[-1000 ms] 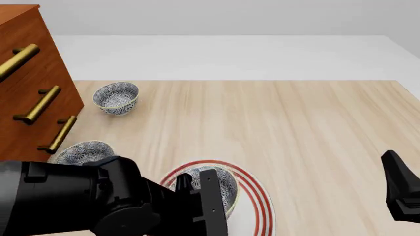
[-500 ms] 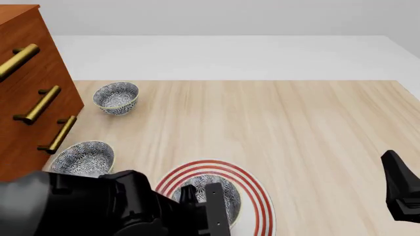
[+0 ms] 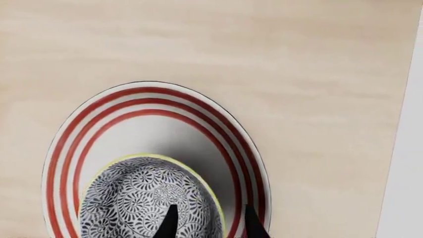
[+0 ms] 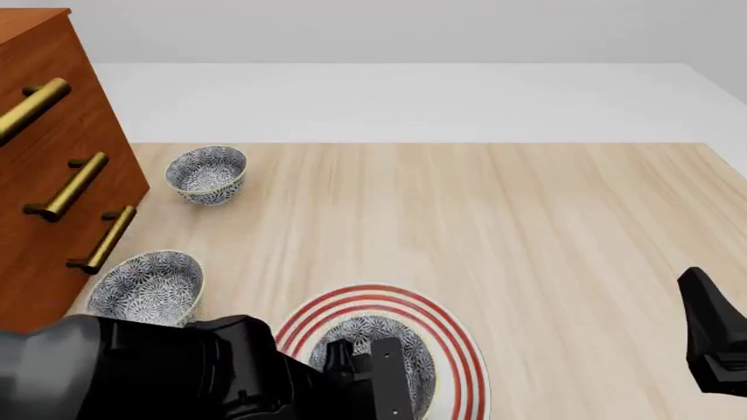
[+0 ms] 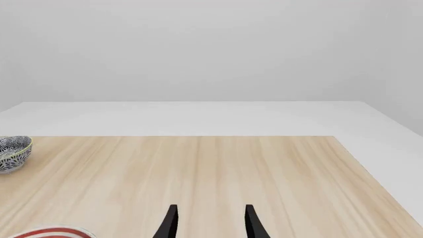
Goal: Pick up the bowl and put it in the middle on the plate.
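Left wrist view: the left gripper (image 3: 208, 224) has its two dark fingers (image 3: 170, 224) straddling the rim of the bowl (image 3: 148, 201), one finger inside the bowl and the other outside its wall; the gap is narrow, but whether the pads press the rim cannot be told. Directly beneath the fingers, the bowl sits on the plate (image 3: 99, 116), off-centre toward the gripper's side, with the bare white middle and the three red rings extending beyond the fingertips. Past the plate lies the wooden table (image 3: 218, 44).

Front view: the left arm covers the near part of the plate (image 4: 457, 343), and the bowl (image 4: 373, 343) shows just ahead of the fingertips. Left of the arm stands a second bowl (image 4: 146, 287); farther forward is a third bowl (image 4: 208, 173), beside a wooden drawer cabinet (image 4: 52, 166).

Right wrist view: the right gripper (image 5: 208, 223) hovers with fingers parted over bare wood, holding nothing.
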Controlling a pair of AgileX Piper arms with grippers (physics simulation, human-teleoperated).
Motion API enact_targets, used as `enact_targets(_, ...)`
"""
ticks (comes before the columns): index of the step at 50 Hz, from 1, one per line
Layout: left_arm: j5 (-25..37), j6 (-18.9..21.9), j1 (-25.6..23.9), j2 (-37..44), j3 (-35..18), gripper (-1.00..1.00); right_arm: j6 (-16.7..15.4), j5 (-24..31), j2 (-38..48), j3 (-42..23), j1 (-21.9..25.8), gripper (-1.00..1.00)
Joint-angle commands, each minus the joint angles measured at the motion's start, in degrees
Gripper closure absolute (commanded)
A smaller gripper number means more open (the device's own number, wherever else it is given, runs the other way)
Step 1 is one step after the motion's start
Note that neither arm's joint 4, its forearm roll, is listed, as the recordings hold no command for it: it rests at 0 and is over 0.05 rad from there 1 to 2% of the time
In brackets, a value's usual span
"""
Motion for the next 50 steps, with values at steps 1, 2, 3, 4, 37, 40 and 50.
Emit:
enact_targets(1,0.2,0.5,0.1,-1.1,0.0,-1.0,0.0,0.0,0.0,0.0,0.0,-1.0)
enact_targets(2,0.4,0.5,0.0,-1.1,-0.1,-1.0,0.0,0.0,0.0,0.0,0.0,-1.0)
enact_targets(3,0.6,0.4,0.0,-1.3,-0.3,-1.0,0.0,0.0,0.0,0.0,0.0,-1.0)
enact_targets(4,0.7,0.5,-0.1,-1.4,-0.3,-1.0,0.0,0.0,0.0,0.0,0.0,-1.0)
enact_targets(37,9.1,4.0,1.0,-12.3,-2.8,-1.0,0.0,0.0,0.0,0.0,0.0,-1.0)
enact_targets(40,9.4,4.5,1.3,-13.5,-2.6,-1.0,0.0,0.0,0.0,0.0,0.0,-1.0)
enact_targets(50,8.3,5.4,5.0,-19.0,0.5,-1.0,0.0,0.0,0.0,0.0,0.0,-1.0)
